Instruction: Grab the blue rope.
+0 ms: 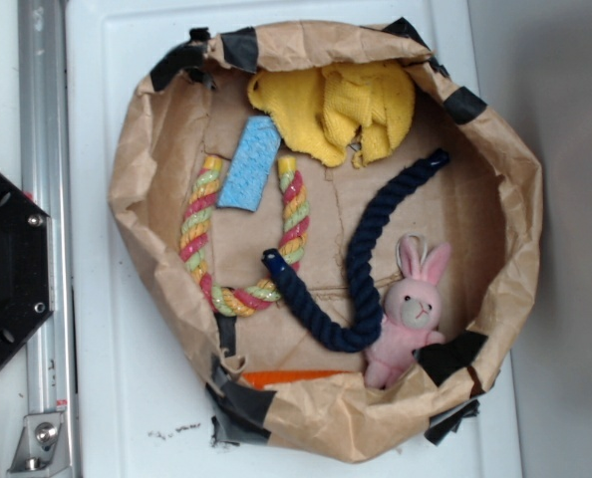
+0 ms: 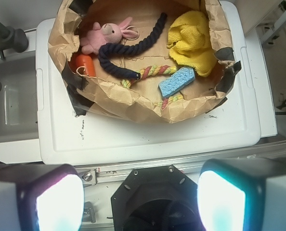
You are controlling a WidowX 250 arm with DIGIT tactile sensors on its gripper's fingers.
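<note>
blue rope [image 1: 361,264] j-curved, long leg toward upper right

Your claw [image 2: 140,199] shows only in the wrist view, where its two fingers fill the bottom corners: the one on the picture's left [image 2: 37,197] and the one on the picture's right [image 2: 246,195]. Both are blurred, and their inner faces glow pale teal-white. They stand far apart with a wide gap between them, and nothing sits between them. The camera looks down from above. In the exterior view you see no arm or claw at all.
</note>
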